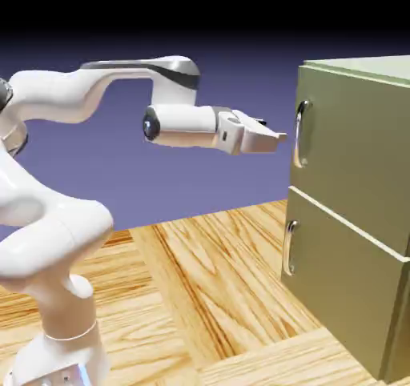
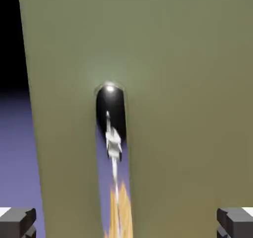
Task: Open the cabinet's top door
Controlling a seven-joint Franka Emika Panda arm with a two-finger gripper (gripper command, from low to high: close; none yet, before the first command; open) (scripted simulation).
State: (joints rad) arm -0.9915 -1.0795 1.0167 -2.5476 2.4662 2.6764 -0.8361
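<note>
The olive-green cabinet [image 1: 360, 216] stands at the exterior view's right. Its top door [image 1: 360, 160] is flush and carries a vertical curved silver handle [image 1: 300, 133] near its left edge. My gripper [image 1: 280, 136] points level at that handle, just short of it, a small gap between them. In the hand view the top door [image 2: 188, 108] fills the picture and the shiny handle [image 2: 111, 128] runs down the middle-left. Both grey fingertips [image 2: 17, 221] sit far apart at the bottom corners, so the gripper [image 2: 126, 222] is open with nothing between them.
The lower, shorter panel [image 1: 336, 288] has its own silver handle [image 1: 288, 248] below the top door. The wooden tabletop [image 1: 208, 296] stretches under the arm. My white arm [image 1: 56, 240] rises from the lower left.
</note>
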